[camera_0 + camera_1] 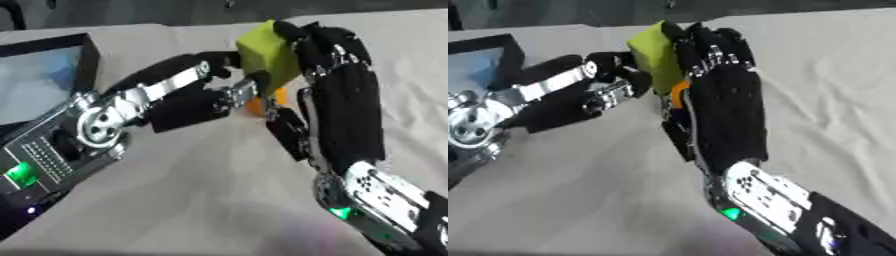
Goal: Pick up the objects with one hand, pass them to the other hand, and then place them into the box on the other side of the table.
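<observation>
— Left eye view: where is the yellow-green block (265, 52)?

— Above the table (201, 200), against my right hand's (346, 107) curled fingers (710, 50), which wrap its far side.

— And your left hand (188, 97)?

— Its fingertips (241, 92) meet the block's lower edge from the other side; pinching or merely touching, I cannot tell. Something orange (677, 92) shows just below the block, by my right palm.

— The box?

— A black box (87, 55) sits behind my left hand.

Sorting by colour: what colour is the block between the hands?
Yellow-green block, clearest in left eye view.
</observation>
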Tool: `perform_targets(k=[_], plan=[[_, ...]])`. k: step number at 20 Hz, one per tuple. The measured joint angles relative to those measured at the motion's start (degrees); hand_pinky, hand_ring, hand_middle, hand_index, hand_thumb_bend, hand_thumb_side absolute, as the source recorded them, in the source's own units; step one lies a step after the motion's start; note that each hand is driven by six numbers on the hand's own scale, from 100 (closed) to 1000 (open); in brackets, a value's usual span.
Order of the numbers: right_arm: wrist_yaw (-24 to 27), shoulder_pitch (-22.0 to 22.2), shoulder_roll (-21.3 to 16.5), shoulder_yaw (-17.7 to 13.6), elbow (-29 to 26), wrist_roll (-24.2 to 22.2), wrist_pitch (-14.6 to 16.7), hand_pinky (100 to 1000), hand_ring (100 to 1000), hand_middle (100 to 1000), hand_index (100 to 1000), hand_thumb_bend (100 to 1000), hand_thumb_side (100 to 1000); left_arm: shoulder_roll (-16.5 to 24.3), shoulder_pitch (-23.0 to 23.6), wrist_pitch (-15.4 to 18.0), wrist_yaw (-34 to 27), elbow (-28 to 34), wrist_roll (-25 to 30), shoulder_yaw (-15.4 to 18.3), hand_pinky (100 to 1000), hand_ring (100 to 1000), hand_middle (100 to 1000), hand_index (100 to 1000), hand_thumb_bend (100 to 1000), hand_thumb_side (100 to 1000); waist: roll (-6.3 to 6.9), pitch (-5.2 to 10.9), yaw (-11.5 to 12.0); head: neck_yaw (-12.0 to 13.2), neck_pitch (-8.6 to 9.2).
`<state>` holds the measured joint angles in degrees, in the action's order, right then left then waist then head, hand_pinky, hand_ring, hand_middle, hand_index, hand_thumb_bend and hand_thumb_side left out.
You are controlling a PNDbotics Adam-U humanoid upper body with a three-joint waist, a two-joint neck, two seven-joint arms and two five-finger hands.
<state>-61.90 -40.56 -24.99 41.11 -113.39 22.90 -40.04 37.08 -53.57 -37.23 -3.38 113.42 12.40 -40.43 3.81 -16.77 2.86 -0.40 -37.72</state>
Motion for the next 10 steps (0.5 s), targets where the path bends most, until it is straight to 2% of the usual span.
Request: perform_targets(k=[4, 10], plan=[[-2.2, -0.4, 0.0, 0.0, 0.0, -1.8, 0.1, 759, 607, 588, 568, 100, 100, -0.4, -0.3, -0.4, 0.7, 0.0, 0.4, 0.1, 1000, 956, 942, 955, 241, 1000, 0.00, 0.00, 0.0, 0.0, 0.00], [-3.3, -0.8, 0.1, -0.3, 0.0, -1.9, 1.6, 749, 598, 584, 565, 100, 100, -1.4, -0.4, -3.0, 2.4, 0.1, -1.8, 0.3, 1000, 948, 935, 943, 188, 1000, 0.00, 0.00, 0.0, 0.2, 0.01]])
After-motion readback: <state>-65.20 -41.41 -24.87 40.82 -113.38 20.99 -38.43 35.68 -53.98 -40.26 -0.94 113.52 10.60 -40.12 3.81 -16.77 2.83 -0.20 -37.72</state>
